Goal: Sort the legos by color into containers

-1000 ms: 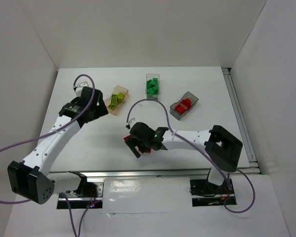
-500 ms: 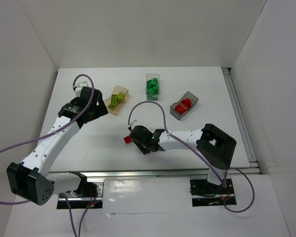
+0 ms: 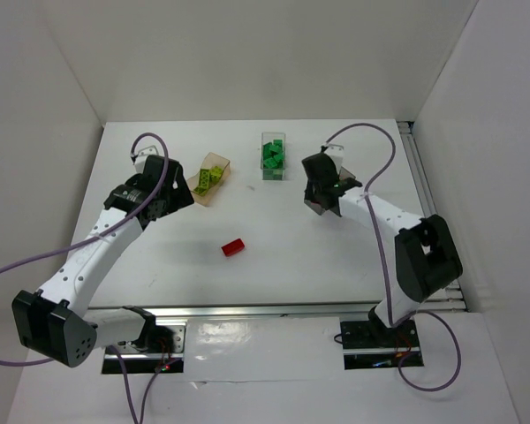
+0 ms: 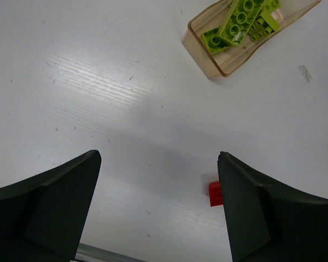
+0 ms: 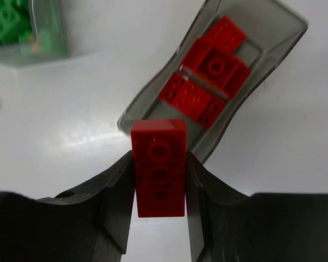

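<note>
The brick [image 5: 158, 164] is glossy plastic, the box [image 5: 273, 38] smoky clear plastic.

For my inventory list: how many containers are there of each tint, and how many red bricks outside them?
Orange-tan container: 1
Clear container: 1
Dark grey container: 1
Red brick on table: 1
Red brick in right gripper: 1
Total: 5

Loose red brick [image 4: 214, 192] half behind left fingers [image 4: 262, 214]

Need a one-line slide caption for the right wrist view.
Right hand holds a red brick at the near end of the smoky grey box, red bricks inside.
</note>
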Robot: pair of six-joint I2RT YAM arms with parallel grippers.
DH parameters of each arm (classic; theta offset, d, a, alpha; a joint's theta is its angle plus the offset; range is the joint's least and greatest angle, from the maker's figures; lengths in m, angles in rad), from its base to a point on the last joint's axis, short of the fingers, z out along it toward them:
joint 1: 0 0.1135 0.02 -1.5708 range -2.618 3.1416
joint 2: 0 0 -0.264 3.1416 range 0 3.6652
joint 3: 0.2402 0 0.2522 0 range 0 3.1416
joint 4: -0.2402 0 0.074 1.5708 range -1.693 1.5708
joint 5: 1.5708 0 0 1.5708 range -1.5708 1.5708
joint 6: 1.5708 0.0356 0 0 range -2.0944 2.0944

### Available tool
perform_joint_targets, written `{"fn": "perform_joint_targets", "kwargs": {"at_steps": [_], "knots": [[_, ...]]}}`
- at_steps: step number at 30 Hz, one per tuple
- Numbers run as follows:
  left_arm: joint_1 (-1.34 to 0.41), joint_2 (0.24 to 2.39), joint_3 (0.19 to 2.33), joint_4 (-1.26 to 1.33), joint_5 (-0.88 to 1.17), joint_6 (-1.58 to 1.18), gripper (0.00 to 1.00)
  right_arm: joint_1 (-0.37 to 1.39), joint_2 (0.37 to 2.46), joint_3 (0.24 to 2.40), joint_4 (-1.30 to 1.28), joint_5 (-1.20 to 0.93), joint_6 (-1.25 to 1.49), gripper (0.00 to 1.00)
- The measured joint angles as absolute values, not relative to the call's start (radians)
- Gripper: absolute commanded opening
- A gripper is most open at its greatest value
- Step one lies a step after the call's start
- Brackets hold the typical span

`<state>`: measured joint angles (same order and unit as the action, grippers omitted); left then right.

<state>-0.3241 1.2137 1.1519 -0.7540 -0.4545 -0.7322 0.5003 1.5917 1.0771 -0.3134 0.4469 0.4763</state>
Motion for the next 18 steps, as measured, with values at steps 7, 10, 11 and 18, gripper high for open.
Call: {"fn": "perform_joint_targets", "kwargs": {"at_steps": [7, 10, 11, 18], "knots": [[-0.324, 1.214, 1.152, -0.754, -0.451, -0.732, 0.97, 0.415, 1.706, 1.195, -0.289, 0.457, 0.482, 0.28], [-0.324, 1.214, 1.152, -0.754, -0.45, -0.732, 0.97, 0.398, 1.723, 1.195, -0.287, 0.461, 0.483, 0.45], [-0.324, 1.214, 1.152, -0.754, -0.45, -0.732, 0.97, 0.394, 1.725, 1.195, -0.284, 0.459, 0.485, 0.52], [-0.324, 1.223, 1.152, -0.754, -0.45, -0.732, 0.97, 0.388, 1.724, 1.195, -0.281, 0.482, 0.499, 0.79]]}}
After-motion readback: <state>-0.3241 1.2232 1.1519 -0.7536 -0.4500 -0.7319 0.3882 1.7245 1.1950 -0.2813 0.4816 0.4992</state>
